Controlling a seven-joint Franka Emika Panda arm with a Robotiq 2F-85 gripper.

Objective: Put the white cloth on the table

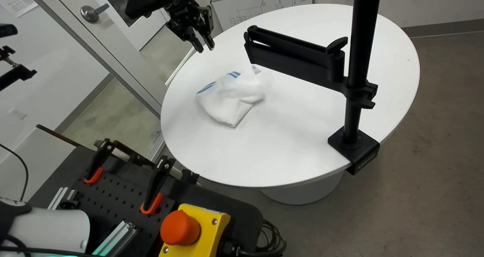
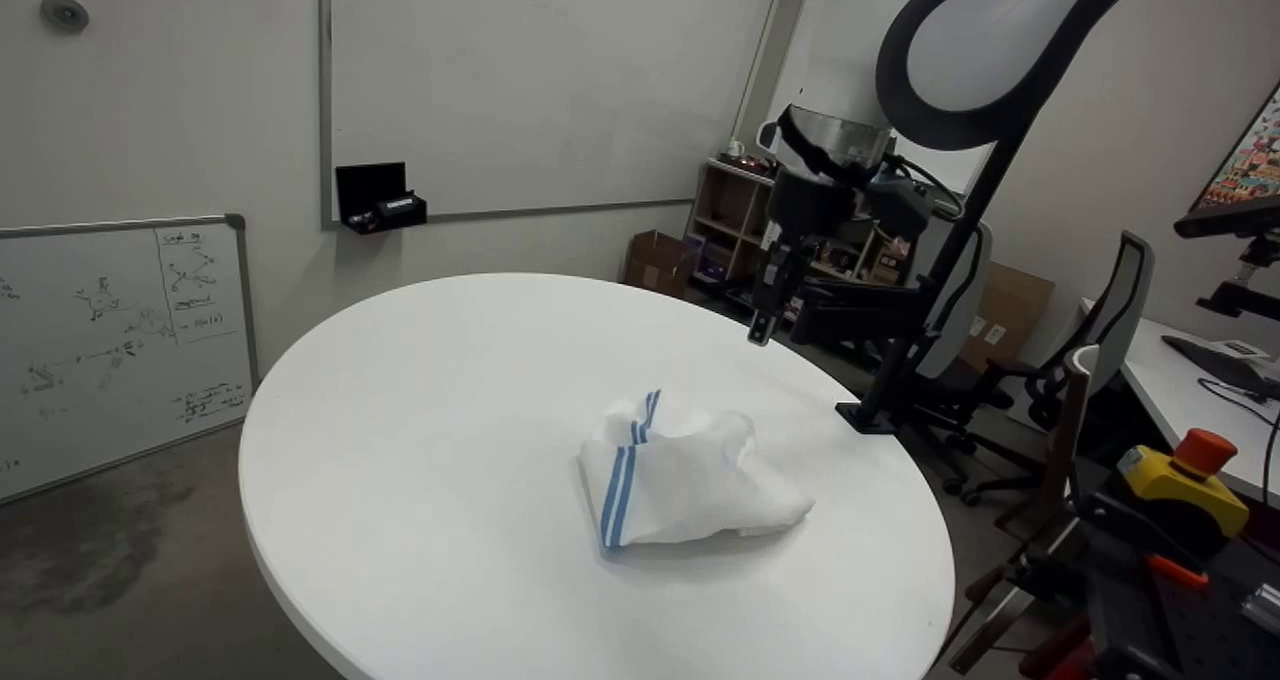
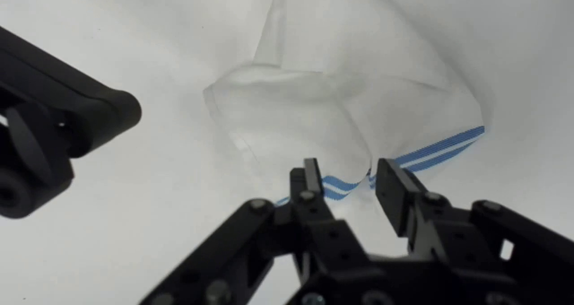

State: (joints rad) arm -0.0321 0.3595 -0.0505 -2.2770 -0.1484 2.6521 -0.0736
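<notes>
Office or lab: scribbled whiteboard [image 2: 120, 350], desk [image 2: 1185, 402], swivel chair [image 2: 1107, 305].

- Both ext. views: diffuse indoor light; table [image 1: 295, 136] v. bright, nearly washed out; floor [image 2: 100, 590] dim.
- Wrist view: soft shadow along RH edge of cloth [image 3: 296, 121]; low contrast, white on white.
- Jaws nr. lens dark, slightly out of focus.

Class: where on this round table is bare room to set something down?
Widest patch: the table between the white cloth and the rim facing the scribbled whiteboard. Narrower: between the cloth and the rim toward the emergency stop. Crowded: around the black pole and its jutting arm, and where the open end effector hangs, higher than the cloth.
</notes>
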